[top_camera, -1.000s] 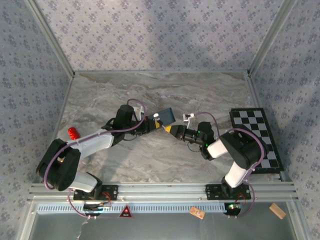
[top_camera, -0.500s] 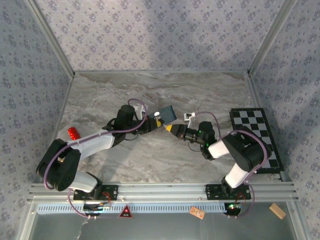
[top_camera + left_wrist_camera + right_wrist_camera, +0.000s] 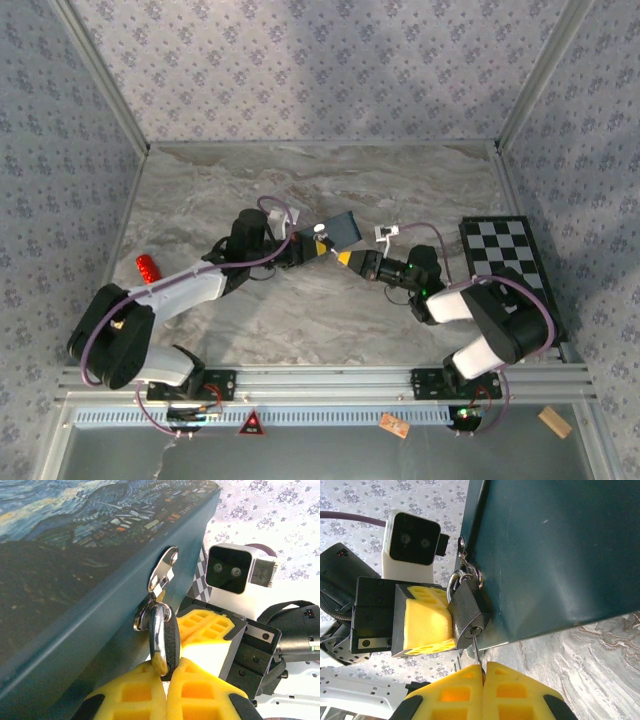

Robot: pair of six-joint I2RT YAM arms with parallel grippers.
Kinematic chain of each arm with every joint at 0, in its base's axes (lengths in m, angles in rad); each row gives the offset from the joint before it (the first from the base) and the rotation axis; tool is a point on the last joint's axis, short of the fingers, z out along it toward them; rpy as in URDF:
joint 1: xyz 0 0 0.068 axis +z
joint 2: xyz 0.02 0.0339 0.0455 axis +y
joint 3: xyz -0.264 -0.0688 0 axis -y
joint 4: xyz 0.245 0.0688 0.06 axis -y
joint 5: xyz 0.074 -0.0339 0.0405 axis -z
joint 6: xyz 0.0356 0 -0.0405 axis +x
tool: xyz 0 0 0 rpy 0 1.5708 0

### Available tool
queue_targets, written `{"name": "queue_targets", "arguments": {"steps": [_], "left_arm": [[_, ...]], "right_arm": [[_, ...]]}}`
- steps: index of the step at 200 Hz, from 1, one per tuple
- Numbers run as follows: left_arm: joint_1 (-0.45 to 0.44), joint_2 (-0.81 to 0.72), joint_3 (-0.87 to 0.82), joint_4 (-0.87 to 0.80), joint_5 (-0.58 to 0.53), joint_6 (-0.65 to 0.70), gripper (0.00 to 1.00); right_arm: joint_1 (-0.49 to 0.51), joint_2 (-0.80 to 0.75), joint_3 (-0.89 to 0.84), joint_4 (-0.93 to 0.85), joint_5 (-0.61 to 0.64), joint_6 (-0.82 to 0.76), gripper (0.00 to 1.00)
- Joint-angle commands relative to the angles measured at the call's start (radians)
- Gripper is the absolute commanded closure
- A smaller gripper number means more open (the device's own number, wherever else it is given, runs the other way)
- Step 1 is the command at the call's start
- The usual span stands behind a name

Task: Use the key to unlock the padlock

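One key [image 3: 476, 650] inside right pincer [image 3: 484, 669]

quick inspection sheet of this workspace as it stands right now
surface: grey marbled table
job's things: padlock hangs from the hasp of the blue tin; key has its blade at the keyhole
clutter: red cylinder at left, checkerboard at right
grippers: left gripper shut on the padlock; right gripper shut on the key
cables: purple cable leads to the left wrist
surroundings: patterned walls
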Motion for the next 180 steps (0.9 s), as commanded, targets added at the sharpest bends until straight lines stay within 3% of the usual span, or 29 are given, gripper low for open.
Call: {"name": "queue_targets", "arguments": {"steps": [1, 134, 180], "left_arm": [[-0.031, -0.054, 0.038, 0.059, 0.086, 0.011, 1.00], [-0.042, -0.043, 0.025, 0.079, 0.105, 0.014, 1.00], [-0.055, -0.040, 0.030, 0.089, 0.105, 0.008, 1.00]], "right_arm": [[-0.001, -0.047, 0.017, 0.056, -0.010, -0.013, 1.00], [-0.013, -0.018, 0.033, 0.100, 0.013, 0.068, 1.00], [0.028, -0.053, 0.074, 0.101, 0.002, 0.088, 1.00]]}}
